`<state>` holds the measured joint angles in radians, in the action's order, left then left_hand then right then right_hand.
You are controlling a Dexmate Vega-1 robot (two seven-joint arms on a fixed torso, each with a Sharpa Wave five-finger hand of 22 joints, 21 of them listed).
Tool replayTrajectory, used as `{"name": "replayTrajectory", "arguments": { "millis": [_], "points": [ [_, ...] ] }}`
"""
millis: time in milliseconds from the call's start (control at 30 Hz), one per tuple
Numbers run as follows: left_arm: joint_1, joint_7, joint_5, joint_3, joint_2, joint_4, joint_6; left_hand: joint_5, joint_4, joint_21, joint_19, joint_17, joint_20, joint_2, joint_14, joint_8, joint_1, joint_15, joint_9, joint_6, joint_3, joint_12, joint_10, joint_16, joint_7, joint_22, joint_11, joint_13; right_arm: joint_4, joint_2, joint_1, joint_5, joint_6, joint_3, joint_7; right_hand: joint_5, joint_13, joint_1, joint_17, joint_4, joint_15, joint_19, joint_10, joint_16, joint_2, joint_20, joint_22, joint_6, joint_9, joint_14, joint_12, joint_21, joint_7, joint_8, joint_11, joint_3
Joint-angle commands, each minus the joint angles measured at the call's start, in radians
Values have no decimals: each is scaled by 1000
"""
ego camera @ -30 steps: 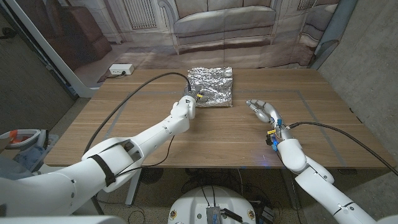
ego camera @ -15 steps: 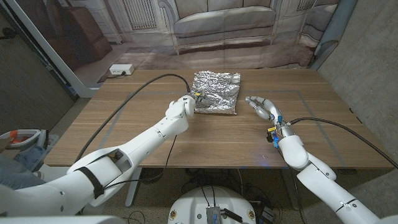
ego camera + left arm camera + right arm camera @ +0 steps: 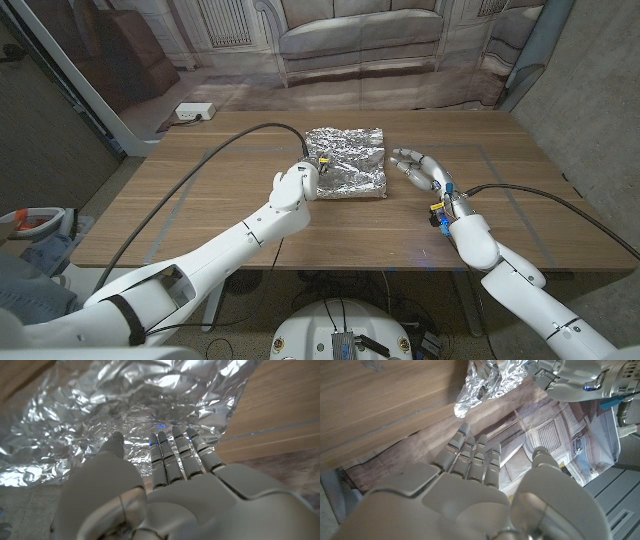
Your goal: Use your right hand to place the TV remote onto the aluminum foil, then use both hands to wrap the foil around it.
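Wood-grain table [image 3: 200, 215] is seen in front of a backdrop printed with a sofa. Crumpled aluminum foil [image 3: 347, 162] is folded into a bundle at the table's far middle; whether the TV remote is inside cannot be told. The left hand [image 3: 300, 180] is pressed against the bundle's 9 o'clock edge, its fingers [image 3: 172, 452] laid on the foil in the left wrist view, grasping nothing. At the bundle's 3 o'clock side, just beside it, the right hand [image 3: 424, 174] is held released, fingers [image 3: 472, 457] apart.
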<state>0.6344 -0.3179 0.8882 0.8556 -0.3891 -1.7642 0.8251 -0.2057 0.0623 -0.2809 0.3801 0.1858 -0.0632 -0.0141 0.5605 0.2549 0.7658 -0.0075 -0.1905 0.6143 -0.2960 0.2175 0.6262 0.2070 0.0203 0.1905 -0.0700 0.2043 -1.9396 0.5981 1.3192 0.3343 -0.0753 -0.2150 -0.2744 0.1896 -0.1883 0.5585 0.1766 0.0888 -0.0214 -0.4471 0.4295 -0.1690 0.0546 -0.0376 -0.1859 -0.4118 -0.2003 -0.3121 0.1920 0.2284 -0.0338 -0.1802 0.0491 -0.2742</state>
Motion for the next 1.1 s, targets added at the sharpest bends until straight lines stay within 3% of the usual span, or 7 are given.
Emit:
{"name": "replayTrajectory", "arguments": {
  "millis": [33, 200, 433, 700, 900, 1100],
  "points": [
    [4, 4, 88, 16, 22, -70, 104, 7, 0, 1, 0, 1, -3, -9, 3, -2, 9, 1, -2, 10, -10, -2, 5, -1, 1, 1, -3, 1, -120, 62, 61, 135, 7, -30, -37, -3, -6, 18, 1, 21, 1, 0, -17, 2, -14, -5, -1, 17, 0, 18, 0, -6, 5, 2, 0, -4],
    [13, 23, 85, 6, 25, -84, 99, 10, 2, 5, -8, 0, -9, -12, -1, -6, 13, 3, -2, 8, -12, -4, 3, -5, -1, 1, 0, 1, -141, 74, 63, 201, 29, -65, -61, -5, -6, 73, 0, 60, -2, 6, -74, 0, -25, -16, 2, 62, 0, 59, -5, -15, 0, 1, -15, -21],
    [38, 53, 77, -21, 14, -101, 99, 13, 3, 7, -14, 0, -11, -15, -5, -9, 14, 6, -1, 6, -14, -7, -1, -8, -2, 1, 3, 1, -129, 85, 14, 286, 61, -150, -81, -2, -6, 126, 0, 84, -2, -6, -111, -1, -33, -28, 4, 98, -1, 88, -4, -15, -9, 0, -25, -39],
    [93, 145, 57, -88, -9, -155, 83, 18, 1, 13, -26, 1, -15, -20, -16, -20, 12, 8, -1, -10, -15, -13, -14, -13, 0, 2, 7, 1, -78, 68, -60, 326, 106, -243, -115, -1, -7, 160, -1, 90, -20, -7, -133, -2, -44, -55, 6, 123, -1, 106, -3, -20, -11, -1, -22, -46],
    [151, 212, 12, -160, -50, -221, 32, 21, 1, 21, -44, 1, -16, -22, -26, -26, 10, 6, -2, -18, -15, -18, -25, -16, -3, 2, 0, 1, -68, 68, -105, 364, 190, -297, -92, -1, -7, 167, -1, 90, -17, -2, -141, -3, -51, -54, 7, 126, -1, 109, -2, -23, -13, -3, -24, -46],
    [213, 314, -92, -236, -116, -255, -147, 23, 0, 39, -87, 1, -18, -22, -56, -40, 6, -6, -2, -44, -14, -27, -55, -24, -21, 1, -14, 2, -47, 69, -145, 343, 224, -334, -60, -1, -7, 177, -1, 90, -14, -17, -143, -7, -57, -50, 7, 127, -2, 104, 1, -18, -12, -6, -24, -48]
  ]
}}
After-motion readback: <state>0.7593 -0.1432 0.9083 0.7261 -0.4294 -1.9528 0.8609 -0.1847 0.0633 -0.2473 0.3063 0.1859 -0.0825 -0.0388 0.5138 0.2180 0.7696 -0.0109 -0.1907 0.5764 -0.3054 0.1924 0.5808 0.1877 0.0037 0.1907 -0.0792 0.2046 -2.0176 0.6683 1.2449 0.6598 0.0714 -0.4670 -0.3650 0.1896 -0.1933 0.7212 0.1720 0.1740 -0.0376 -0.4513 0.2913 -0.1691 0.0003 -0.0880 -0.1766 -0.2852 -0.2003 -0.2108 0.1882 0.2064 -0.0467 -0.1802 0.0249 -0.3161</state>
